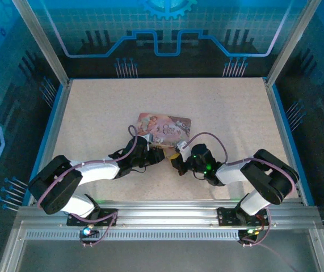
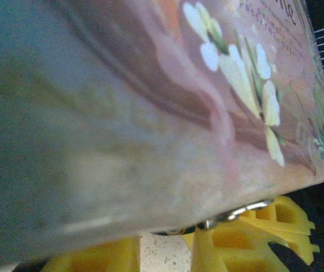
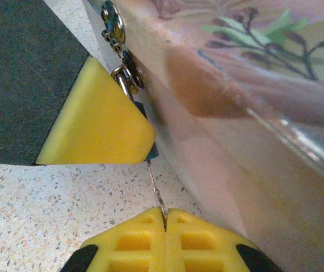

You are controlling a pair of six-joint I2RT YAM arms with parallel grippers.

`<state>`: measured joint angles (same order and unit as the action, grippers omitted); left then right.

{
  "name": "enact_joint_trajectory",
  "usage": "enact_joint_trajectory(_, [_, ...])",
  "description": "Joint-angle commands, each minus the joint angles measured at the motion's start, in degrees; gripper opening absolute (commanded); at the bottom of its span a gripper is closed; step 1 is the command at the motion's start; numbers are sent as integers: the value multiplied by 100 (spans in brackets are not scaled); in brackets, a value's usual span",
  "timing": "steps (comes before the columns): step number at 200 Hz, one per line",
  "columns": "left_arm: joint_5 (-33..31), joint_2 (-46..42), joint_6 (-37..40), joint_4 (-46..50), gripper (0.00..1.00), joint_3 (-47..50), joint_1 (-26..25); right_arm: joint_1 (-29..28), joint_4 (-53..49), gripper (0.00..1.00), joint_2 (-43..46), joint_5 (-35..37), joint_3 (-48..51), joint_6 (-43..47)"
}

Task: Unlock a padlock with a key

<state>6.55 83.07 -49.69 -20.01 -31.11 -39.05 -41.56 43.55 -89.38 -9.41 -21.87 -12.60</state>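
Observation:
In the top view both grippers meet at the near edge of the pink tin box (image 1: pixel 164 129): my left gripper (image 1: pixel 158 153) from the left, my right gripper (image 1: pixel 176 158) from the right. My right gripper (image 3: pixel 165 218) is shut on the key (image 3: pixel 156 190), a thin metal sliver pointing up toward the padlock (image 3: pixel 152 152). Of the padlock only a small dark bit shows under the left gripper's yellow finger (image 3: pixel 93 122). In the left wrist view my left gripper (image 2: pixel 167 242) stands narrowly apart around the padlock, and the tin's silvery clasp shows by one finger.
The tin's pictured side (image 2: pixel 167 102) fills the space right above the left fingers, and its wall (image 3: pixel 235 141) runs close along the right of the key. A metal clasp with rings (image 3: pixel 116 39) hangs on the tin. Speckled table (image 3: pixel 48 204) lies below.

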Motion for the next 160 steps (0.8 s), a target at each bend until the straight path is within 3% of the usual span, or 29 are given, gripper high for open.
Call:
enact_joint_trajectory(1, [248, -111, -115, -280, 17, -175, 8, 51, 391, 3, -62, -197, -212, -23])
enact_joint_trajectory(160, [251, -46, -195, -258, 18, -227, 3, 37, 338, 3, 0, -269, -70, -1])
